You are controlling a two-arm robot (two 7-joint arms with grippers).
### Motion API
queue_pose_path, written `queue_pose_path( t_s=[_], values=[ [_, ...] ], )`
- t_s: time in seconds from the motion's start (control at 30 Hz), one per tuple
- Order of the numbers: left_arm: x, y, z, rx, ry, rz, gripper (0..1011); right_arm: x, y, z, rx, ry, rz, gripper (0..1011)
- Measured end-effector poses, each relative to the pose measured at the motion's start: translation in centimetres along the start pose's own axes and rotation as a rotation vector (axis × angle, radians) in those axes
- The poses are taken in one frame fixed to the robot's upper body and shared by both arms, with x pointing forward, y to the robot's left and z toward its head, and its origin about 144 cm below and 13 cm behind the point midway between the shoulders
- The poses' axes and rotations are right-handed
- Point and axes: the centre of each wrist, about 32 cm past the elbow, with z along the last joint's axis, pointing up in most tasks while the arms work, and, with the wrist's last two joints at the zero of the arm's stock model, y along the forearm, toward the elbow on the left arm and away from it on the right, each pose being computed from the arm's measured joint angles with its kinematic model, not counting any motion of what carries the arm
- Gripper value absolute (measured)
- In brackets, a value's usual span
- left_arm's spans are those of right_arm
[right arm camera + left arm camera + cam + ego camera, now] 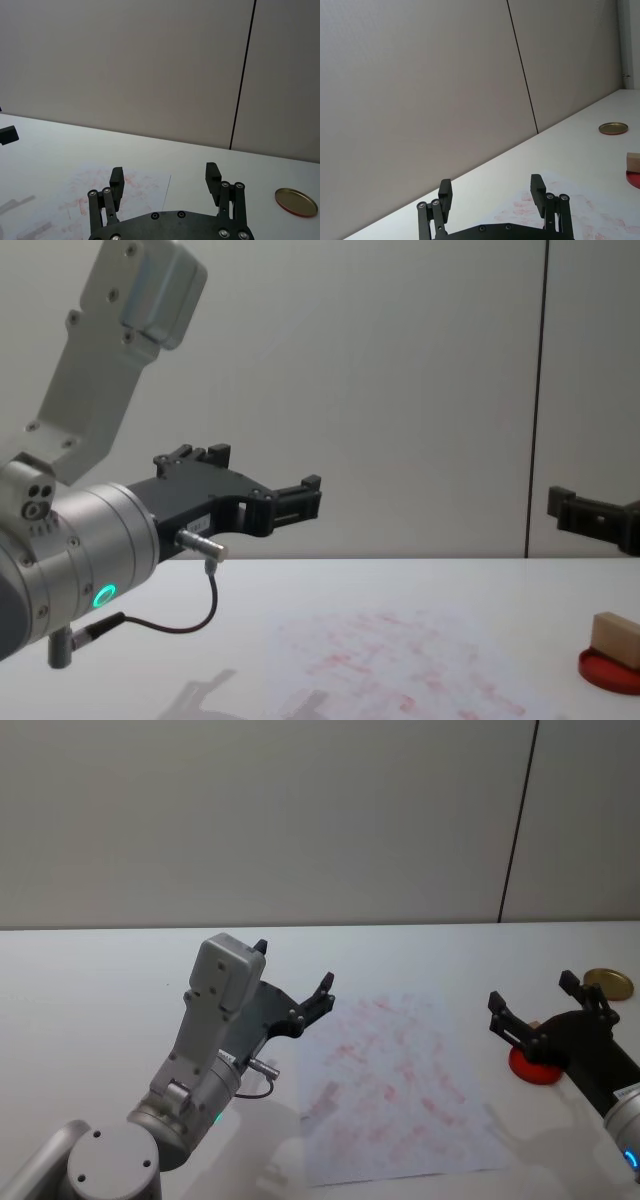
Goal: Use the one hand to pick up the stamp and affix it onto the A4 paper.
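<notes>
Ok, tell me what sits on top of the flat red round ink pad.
A small light tan wooden stamp block rests on the red ink pad; the pad face beneath it is covered.

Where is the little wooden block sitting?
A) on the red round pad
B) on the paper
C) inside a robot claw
A: the wooden stamp rests on top of the red ink pad, off to the side of the A4 paper.

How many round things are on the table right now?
2. A red ink pad lies right of the paper, with the stamp on it, by the right gripper. A gold lid lies farther back and right. More may be hidden.
</notes>
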Motion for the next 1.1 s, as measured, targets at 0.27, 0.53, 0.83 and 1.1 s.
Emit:
queue_pose_path(
  t_s=[0.27, 0.53, 0.83, 1.1],
  values=[
    [0.0, 0.0, 0.0, 0.000, 0.000, 0.000, 993, 0.0, 0.0, 0.0, 0.000, 0.000, 0.000, 1001],
    [0.0, 0.0, 0.0, 0.000, 0.000, 0.000, 993, 0.0, 0.0, 0.0, 0.000, 0.000, 0.000, 1001],
    [0.0, 0.0, 0.0, 0.000, 0.000, 0.000, 993, 0.1, 0.0, 0.0, -0.001, 0.001, -0.001, 1001],
    [0.0, 0.0, 0.0, 0.000, 0.000, 0.000, 993, 1.2, 0.3, -0.2, -0.023, 0.011, 0.000, 1001]
  ],
)
